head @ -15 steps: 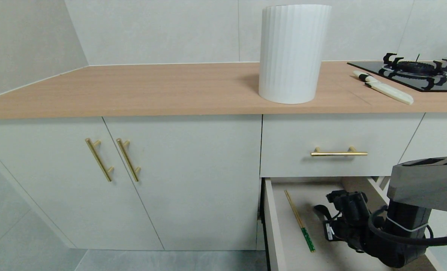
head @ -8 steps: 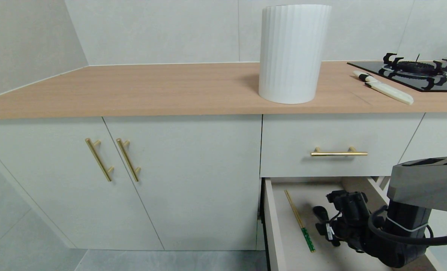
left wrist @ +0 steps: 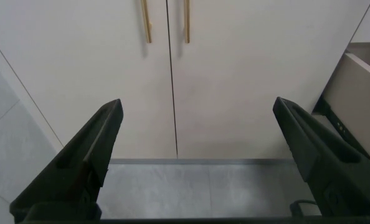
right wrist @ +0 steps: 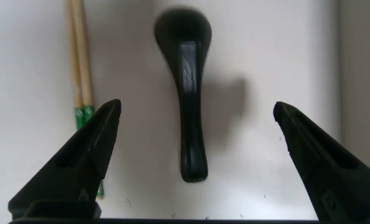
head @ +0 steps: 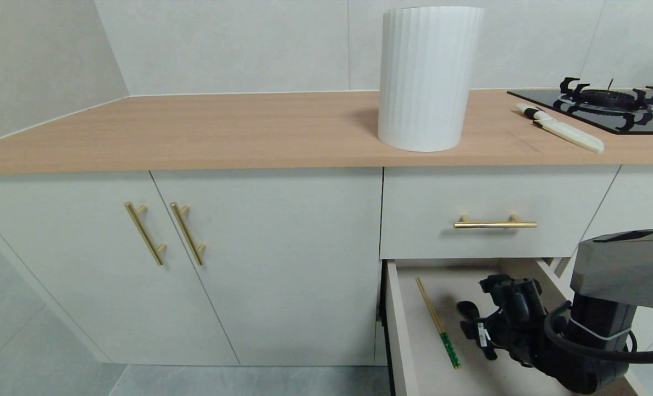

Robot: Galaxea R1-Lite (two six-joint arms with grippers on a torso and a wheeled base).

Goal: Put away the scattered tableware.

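Spoon and chopsticks, at its 9 o'clock, lie in the open drawer. Right gripper hangs above the spoon, jaws wide and empty; left gripper likewise wide. Knife, at 1 o'clock on the counter, seemingly remains.

The countertop is finished in a matt, smooth wood grain. The tall white container standing on it is ribbed and matt, probably plastic. At the far right, the hob is surfaced in glossy black glass, and the knife beside it is given a smooth cream blade. The cabinet doors are coated matt pale grey, and their handles are made of brushed brass-coloured metal. Inside the matt-lined drawer, chopsticks of pale wood with green-painted ends and a smooth black spoon with a slight sheen are laid.
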